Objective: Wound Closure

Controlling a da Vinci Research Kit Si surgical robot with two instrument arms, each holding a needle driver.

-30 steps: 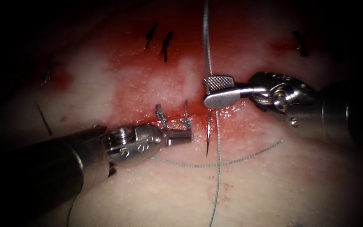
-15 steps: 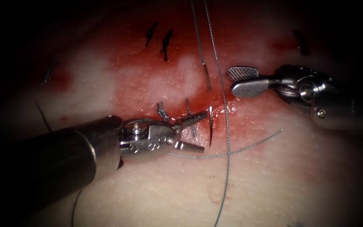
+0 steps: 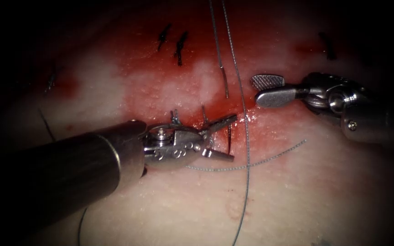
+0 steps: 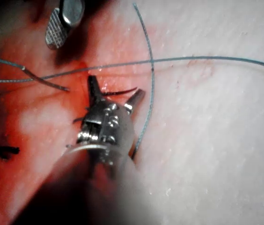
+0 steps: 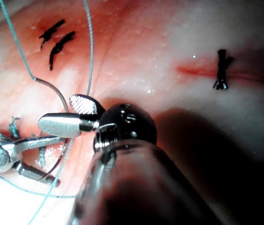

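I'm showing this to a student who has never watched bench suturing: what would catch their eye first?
Probably the left tool, its jaws spread wide around the needle, which stands in the red-stained cut in the tissue, held by neither tool. Next, the right tool, to the right and above, jaws open and holding nothing. Then the thread running top to bottom just right of the needle.

Each arm is a dark, smooth shaft ending in a shiny steel wrist with small screws; the right pincer point(image 3: 269, 88) has cross-hatched pads point(image 3: 267, 81), and the left pincer point(image 3: 226, 138) is slimmer.
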